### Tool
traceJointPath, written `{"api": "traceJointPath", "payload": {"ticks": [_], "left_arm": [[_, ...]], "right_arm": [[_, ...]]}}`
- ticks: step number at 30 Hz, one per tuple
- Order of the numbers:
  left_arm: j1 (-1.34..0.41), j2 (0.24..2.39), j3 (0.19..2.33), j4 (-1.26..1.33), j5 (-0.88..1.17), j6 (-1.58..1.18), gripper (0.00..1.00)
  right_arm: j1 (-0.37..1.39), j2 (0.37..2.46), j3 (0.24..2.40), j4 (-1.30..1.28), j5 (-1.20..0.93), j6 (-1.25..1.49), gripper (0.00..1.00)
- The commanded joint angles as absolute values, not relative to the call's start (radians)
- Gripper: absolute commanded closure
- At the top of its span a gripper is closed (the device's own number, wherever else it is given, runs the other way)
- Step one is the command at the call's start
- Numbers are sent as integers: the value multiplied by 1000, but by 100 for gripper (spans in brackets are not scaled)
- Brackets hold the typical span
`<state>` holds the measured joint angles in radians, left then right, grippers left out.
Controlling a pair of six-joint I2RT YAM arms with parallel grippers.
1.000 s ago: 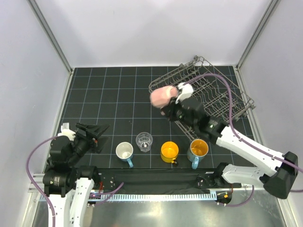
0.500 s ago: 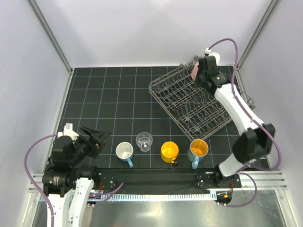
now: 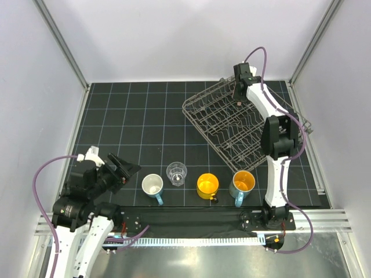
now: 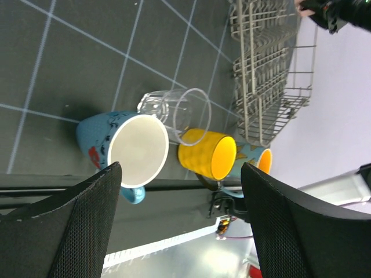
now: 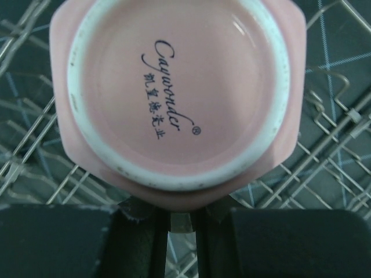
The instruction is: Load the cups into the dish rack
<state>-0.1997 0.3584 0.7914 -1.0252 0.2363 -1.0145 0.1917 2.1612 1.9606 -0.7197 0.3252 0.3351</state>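
The right arm (image 3: 260, 103) reaches straight out over the dish rack, right gripper (image 3: 237, 93) pinched tight. The left arm (image 3: 74, 204) sits folded near its base, left gripper (image 3: 127, 172) spread wide

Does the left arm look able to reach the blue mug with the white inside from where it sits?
Probably yes: the left gripper, jaws open, faces that blue mug, the nearest in the row, with nothing standing between them.

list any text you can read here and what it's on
"Caywonder", in dark script on the underside of the pink cup.
A row of Chinese characters beneath it: too small to read surely.
"®" at the end of "Caywonder".
Red print on the side of the blue mug: too blurred to read.
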Motion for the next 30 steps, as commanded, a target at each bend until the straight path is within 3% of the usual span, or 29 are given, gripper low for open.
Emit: {"api": "traceJointPath", "payload": {"ticks": [1,22,25,26,29,30], "left_arm": [[-209,367,796,-1065,193,-946,19],[-209,341,851,-1108,149,-1009,23],[-209,354,865,-1115,175,-1015,24],[-209,368,873,-1121,179,-1014,25],[-207,368,897,-1147,189,-1014,25],[-209,365,908,-1153,189,-1014,25]], "right_arm": [[166,2184,2089,-644,334,331,96],[130,2384,2177,-537,279,330,95],[130,2398,2183,-555,273,328,72],[129,2396,2183,-561,275,330,59],[130,2381,2172,-587,270,330,36],[130,2372,2168,-597,275,334,33]]}}
